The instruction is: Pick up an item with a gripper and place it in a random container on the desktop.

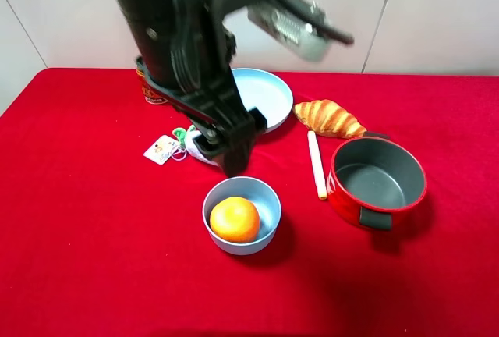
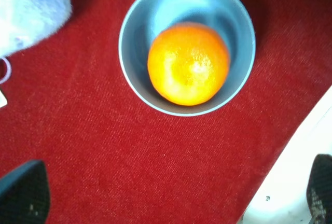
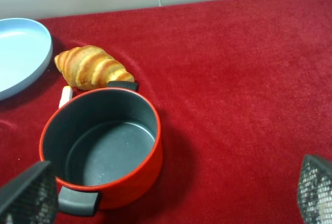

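The round orange mandarin-like fruit (image 1: pixel 234 219) is sitting in the small deep light-blue bowl (image 1: pixel 266 198); at its 12 o'clock, the left hand (image 1: pixel 231 159) is hovering wide, empty, well above the rim.

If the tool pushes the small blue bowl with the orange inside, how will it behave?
The bowl looks light, so it would probably slide on the red cloth, perhaps tipping. The round orange would likely roll against its wall.

Fruit (image 1: pixel 235 219) sitting in the bowl (image 1: pixel 267 200) near the front, pot (image 1: pixel 377 182) off to its right, croissant (image 1: pixel 330 118) just behind the pot, plate (image 1: pixel 273 94) left of the croissant
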You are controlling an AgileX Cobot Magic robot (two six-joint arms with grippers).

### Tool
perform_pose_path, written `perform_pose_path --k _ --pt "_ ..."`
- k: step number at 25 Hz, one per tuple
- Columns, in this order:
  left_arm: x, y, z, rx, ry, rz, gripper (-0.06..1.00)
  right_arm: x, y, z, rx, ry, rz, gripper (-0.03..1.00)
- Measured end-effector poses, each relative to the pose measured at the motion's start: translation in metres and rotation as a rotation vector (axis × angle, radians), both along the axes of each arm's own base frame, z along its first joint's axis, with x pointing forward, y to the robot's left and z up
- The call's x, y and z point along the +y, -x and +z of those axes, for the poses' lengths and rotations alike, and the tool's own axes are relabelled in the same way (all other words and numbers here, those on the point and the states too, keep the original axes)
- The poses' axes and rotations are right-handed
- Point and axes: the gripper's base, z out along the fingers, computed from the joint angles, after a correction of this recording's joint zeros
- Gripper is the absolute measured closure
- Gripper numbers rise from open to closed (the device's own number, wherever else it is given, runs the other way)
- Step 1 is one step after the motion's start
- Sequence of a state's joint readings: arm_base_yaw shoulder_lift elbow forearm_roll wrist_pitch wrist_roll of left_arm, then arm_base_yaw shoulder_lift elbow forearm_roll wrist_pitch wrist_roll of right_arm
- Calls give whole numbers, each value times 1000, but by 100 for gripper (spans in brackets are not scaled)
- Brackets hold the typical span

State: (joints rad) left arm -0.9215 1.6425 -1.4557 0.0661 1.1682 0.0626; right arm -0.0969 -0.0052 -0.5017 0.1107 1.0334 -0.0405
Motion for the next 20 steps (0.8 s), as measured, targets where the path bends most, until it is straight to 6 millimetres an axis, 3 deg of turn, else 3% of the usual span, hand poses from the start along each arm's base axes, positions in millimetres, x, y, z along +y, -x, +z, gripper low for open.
perform_pose_path --k 9,20 --pt "30 22 51 -100 130 5 -5 0 0 0 0 0 0 28" --pt "102 77 56 -133 184 46 -5 0 0 0 0 0 0 28"
